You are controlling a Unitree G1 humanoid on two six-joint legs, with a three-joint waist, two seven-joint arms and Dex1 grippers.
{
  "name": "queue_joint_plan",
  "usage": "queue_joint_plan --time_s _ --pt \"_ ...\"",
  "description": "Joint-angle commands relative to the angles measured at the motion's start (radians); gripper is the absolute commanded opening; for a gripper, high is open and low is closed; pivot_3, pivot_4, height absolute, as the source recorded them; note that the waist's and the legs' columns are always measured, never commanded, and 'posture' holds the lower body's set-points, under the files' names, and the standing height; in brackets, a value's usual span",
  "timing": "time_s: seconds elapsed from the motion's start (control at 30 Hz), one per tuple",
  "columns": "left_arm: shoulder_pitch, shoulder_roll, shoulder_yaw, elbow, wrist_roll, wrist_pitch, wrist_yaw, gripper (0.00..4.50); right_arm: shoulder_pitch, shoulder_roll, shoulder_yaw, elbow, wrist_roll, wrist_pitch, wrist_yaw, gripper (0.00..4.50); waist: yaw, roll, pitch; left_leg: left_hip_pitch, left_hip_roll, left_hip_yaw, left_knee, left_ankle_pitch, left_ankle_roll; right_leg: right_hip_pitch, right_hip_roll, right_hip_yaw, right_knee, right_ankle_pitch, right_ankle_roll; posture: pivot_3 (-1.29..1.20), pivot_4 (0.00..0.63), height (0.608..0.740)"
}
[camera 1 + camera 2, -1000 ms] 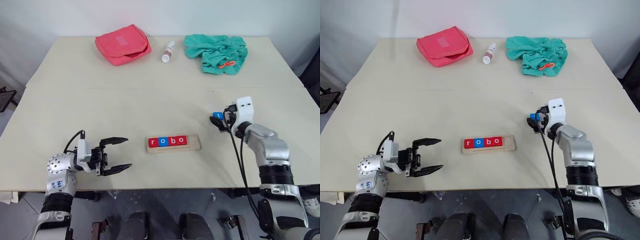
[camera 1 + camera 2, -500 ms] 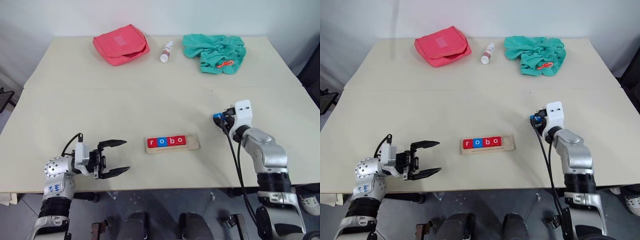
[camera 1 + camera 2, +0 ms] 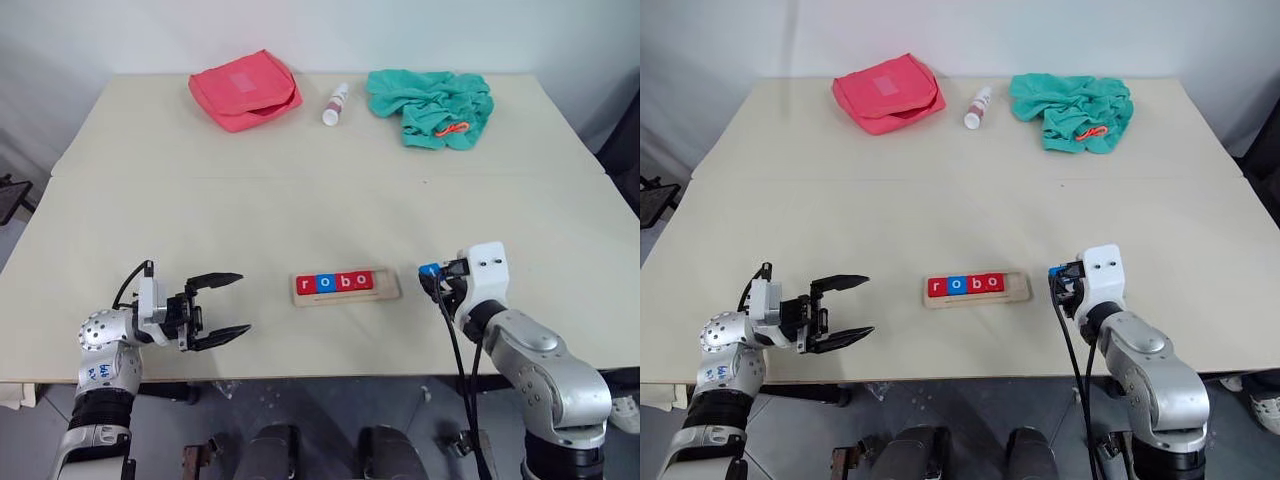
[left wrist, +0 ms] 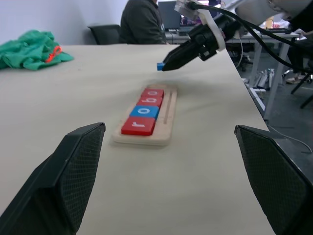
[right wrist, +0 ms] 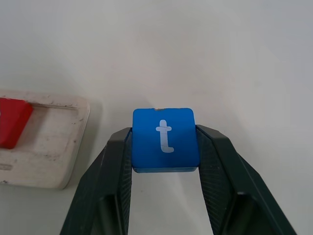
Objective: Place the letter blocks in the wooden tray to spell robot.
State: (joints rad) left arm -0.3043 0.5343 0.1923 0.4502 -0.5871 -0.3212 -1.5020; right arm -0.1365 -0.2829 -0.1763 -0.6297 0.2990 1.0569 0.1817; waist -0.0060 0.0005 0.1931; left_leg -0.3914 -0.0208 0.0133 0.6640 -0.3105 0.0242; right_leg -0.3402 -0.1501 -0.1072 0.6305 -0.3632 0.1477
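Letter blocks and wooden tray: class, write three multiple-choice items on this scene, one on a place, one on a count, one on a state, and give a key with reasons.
1. Where is the tray's free slot?
A. at the end nearer the right claw
B. at the end nearer the left claw
C. in the middle

2. How many blocks lie in the tray?
A. two
B. four
C. five

3. What is the state of the right claw?
A. open and empty
B. shut on a red block
C. shut on the blue t block

Key:
1 A: in the wooden tray, r, o, b, o fill the slots from the left claw's side, leaving the end by the right claw bare.
2 B: three red letter blocks and one blue.
3 C: the blue t block sits between its fingers.
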Motion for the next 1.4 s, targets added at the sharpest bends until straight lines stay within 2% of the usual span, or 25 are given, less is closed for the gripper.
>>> queue_joint_plan --time_s 0.03,0.17,0.2,0.43,0.57,0.7,0.77,0.97,1.1,1.23,1.4 --pt "0.002 0.034 0.023 -0.009 -0.048 0.003 -0.112 4.50 0.026 0.018 -0.018 -0.067 0.011 0.011 -0.024 1.47 0.001 0.000 0.000 0.000 0.000 0.000 0.000 0.000 0.000 0.000 0.000 0.000 0.000 0.000 0.000 0.00 0.150 0.740" --pt "0.012 0.059 0.024 -0.019 -0.072 0.006 -0.112 4.50 0.029 0.034 -0.012 -0.061 0.020 -0.001 -0.027 1.47 0.001 0.000 0.000 0.000 0.000 0.000 0.000 0.000 0.000 0.000 0.000 0.000 0.000 0.000 0.000 0.00 0.150 0.740" --pt "0.011 0.061 0.024 -0.017 -0.073 0.005 -0.112 4.50 0.028 0.035 -0.009 -0.062 0.021 -0.003 -0.026 2.20 0.001 0.000 0.000 0.000 0.000 0.000 0.000 0.000 0.000 0.000 0.000 0.000 0.000 0.000 0.000 0.00 0.150 0.740" --pt "0.011 0.063 0.023 -0.024 -0.072 -0.001 -0.107 4.50 0.031 0.006 -0.016 -0.076 0.031 -0.016 -0.008 4.46 0.002 0.000 0.000 0.000 0.000 0.000 0.000 0.000 0.000 0.000 0.000 0.000 0.000 0.000 0.000 0.00 0.150 0.740" --pt "0.011 0.061 0.021 -0.029 -0.072 0.000 -0.104 4.50 0.045 -0.119 -0.011 -0.090 0.060 -0.036 0.107 4.46 0.003 0.000 0.000 0.000 0.000 0.001 0.000 0.000 0.000 0.000 0.000 0.000 0.000 0.000 0.000 0.00 0.150 0.740" --pt "0.004 0.050 0.013 -0.023 -0.069 -0.004 -0.104 4.50 0.043 -0.398 -0.026 -0.010 0.107 -0.170 0.411 4.46 0.004 0.000 0.000 0.000 0.000 0.001 0.000 0.000 0.000 0.001 0.000 0.000 -0.002 0.000 0.000 0.00 0.150 0.740" --pt "0.000 0.045 0.008 -0.019 -0.067 -0.006 -0.106 4.50 0.036 -0.500 -0.004 0.046 0.114 -0.244 0.529 4.46 0.003 -0.001 0.000 0.000 0.000 0.002 0.000 0.000 0.001 0.001 0.000 0.000 -0.003 0.000 0.000 0.00 0.150 0.740" --pt "-0.008 0.029 0.001 -0.015 -0.064 -0.014 -0.102 4.50 -0.069 -0.670 0.115 0.282 0.053 -0.515 0.822 4.46 0.003 -0.001 0.000 0.001 0.000 0.003 0.000 0.000 0.001 0.002 0.000 0.000 -0.003 0.000 0.000 0.00 0.150 0.740" --pt "0.007 0.019 0.002 -0.031 -0.067 -0.023 -0.092 4.50 -0.229 -0.693 0.252 0.522 -0.052 -0.735 0.986 4.46 0.001 -0.001 0.000 0.001 0.001 0.004 0.001 0.000 0.001 0.002 0.000 -0.001 -0.004 0.000 0.000 0.00 0.150 0.740" --pt "0.037 0.014 0.007 -0.065 -0.071 -0.025 -0.077 4.50 -0.385 -0.663 0.345 0.755 -0.140 -0.906 1.093 4.46 0.000 -0.001 0.000 0.000 0.001 0.004 0.000 0.000 0.001 0.001 0.000 -0.001 -0.004 0.000 0.000 0.00 0.150 0.740" --pt "0.090 0.011 0.022 -0.115 -0.076 -0.029 -0.051 4.50 -0.507 -0.621 0.421 0.946 -0.205 -1.018 1.194 4.46 0.001 -0.001 0.000 0.000 0.001 0.003 0.002 0.000 0.001 0.001 0.000 -0.002 -0.003 0.000 0.000 0.00 0.150 0.740"
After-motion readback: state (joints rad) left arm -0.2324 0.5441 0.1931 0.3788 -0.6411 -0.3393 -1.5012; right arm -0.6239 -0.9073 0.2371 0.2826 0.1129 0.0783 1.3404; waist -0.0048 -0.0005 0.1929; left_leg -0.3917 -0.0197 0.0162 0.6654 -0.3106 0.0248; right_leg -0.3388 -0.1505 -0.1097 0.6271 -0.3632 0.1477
